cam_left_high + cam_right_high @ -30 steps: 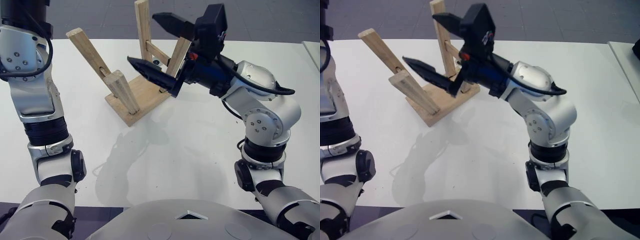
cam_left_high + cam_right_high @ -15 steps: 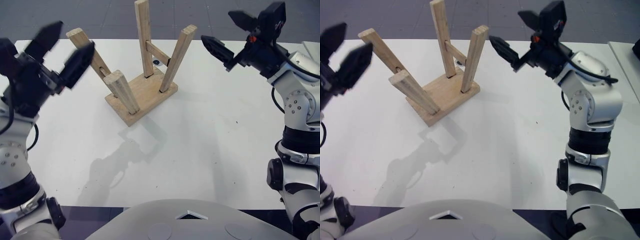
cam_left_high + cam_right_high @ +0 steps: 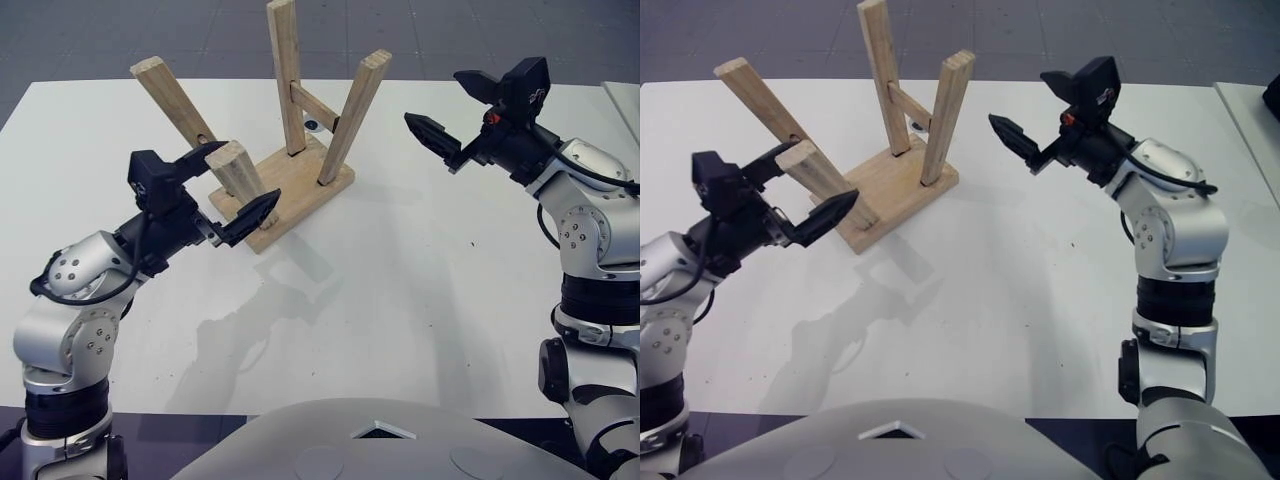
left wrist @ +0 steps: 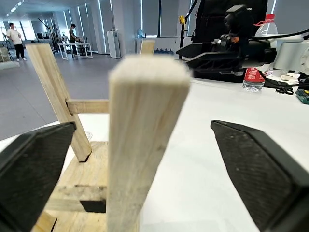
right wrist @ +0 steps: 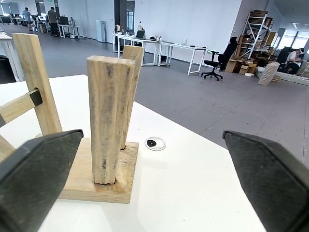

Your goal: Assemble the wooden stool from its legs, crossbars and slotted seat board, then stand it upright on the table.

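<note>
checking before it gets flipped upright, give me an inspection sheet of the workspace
surface: white table, stool standing on it.
job's things: stool upside down, seat board flat on the table, four legs up, crossbar joining two of them.
clutter: small round disc on the table behind the stool.
grippers: left gripper open, fingers either side of the near leg, gaps showing; right gripper open, in the air right of the stool, apart from it.
cables: black cable along the right arm.
surroundings: open office with desks, chair, shelves.
</note>
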Robot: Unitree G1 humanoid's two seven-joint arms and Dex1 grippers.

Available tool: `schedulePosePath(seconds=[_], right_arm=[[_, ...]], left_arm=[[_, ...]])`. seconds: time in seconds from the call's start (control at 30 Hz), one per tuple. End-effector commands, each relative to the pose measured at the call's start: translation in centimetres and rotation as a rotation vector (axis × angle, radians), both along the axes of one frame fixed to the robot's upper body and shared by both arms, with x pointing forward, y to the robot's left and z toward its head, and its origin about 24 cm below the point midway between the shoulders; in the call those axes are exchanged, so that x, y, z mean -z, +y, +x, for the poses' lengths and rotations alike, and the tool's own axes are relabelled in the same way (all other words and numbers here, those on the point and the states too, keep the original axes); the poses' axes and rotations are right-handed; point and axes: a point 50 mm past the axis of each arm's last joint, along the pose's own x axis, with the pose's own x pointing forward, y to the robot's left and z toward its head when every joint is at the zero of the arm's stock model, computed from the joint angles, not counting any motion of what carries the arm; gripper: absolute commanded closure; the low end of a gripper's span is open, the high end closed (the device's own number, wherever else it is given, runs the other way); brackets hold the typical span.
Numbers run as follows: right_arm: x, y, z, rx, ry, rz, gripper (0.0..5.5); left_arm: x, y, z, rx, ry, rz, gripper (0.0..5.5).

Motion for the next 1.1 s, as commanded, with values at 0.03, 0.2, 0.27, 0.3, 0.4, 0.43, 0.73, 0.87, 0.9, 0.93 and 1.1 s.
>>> schedulePosePath(seconds=[0.03,0.2,0.27,0.3,0.4,0.43,0.73,0.87,0.9,0.93,1.1], right_arm=[[0.9,0.0,-0.2,-0.003,0.035,-0.015,0.1],[1.7,-0.1,-0.5,0.009,0.057,-0.017,0.1],[1.9,-0.1,-0.6,0.012,0.06,-0.017,0.1],[1.9,-0.1,-0.6,0.015,0.061,-0.018,0.1],[2.1,0.0,-0.6,0.021,0.062,-0.019,0.1],[2.1,0.0,-0.6,0.022,0.062,-0.02,0.1],[2.2,-0.1,-0.6,0.031,0.063,-0.018,0.1],[2.4,0.1,-0.7,0.026,0.065,-0.019,0.1],[2.4,0.1,-0.6,0.025,0.065,-0.019,0.1],[2.4,0.1,-0.6,0.025,0.065,-0.02,0.1],[2.4,0.1,-0.5,0.026,0.068,-0.023,0.1]], left_arm=[[0.6,-0.4,-0.2,0.042,0.116,-0.04,1.13],[0.4,0.2,0.7,0.064,0.281,-0.067,2.0],[0.5,0.6,1.4,0.051,0.311,-0.061,2.28],[0.5,0.6,1.7,0.049,0.326,-0.056,2.45],[0.3,0.2,2.4,0.074,0.367,-0.088,2.92],[-0.2,0.0,2.5,0.092,0.376,-0.147,3.1],[-5.7,2.4,6.6,-0.054,0.503,-0.924,3.89],[-2.5,5.6,8.3,-0.372,0.711,-0.979,4.38],[-1.6,6.1,8.3,-0.413,0.751,-0.977,4.08],[-1.0,6.4,8.2,-0.426,0.782,-0.969,4.07],[1.5,7.0,6.3,-0.404,0.868,-0.874,3.27]])
